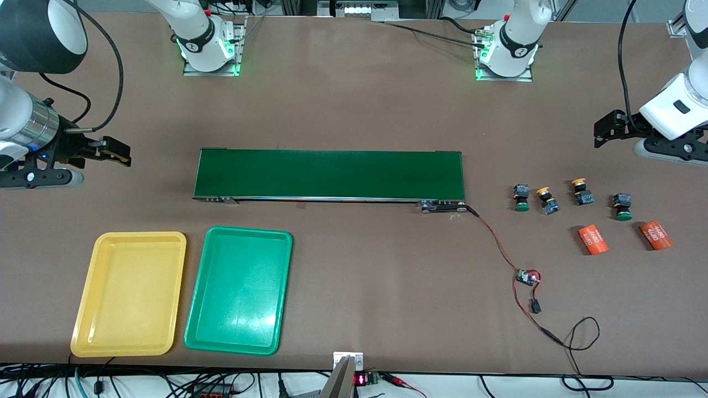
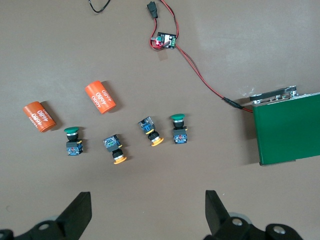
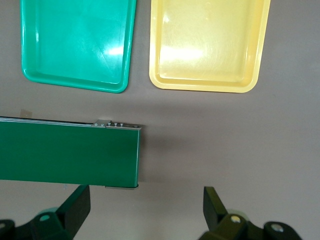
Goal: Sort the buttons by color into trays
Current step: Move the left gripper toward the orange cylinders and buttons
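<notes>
Two green-capped buttons and two yellow-capped buttons lie in a loose row on the table toward the left arm's end. In the left wrist view a green one and a yellow one show clearly. My left gripper hovers open and empty over bare table beside that row. The yellow tray and the green tray lie side by side, both empty. My right gripper hangs open and empty over bare table off the conveyor's end.
A long dark-green conveyor belt lies mid-table. Two orange cylinders lie nearer the front camera than the buttons. A red-black wire with a small circuit board runs from the belt's end.
</notes>
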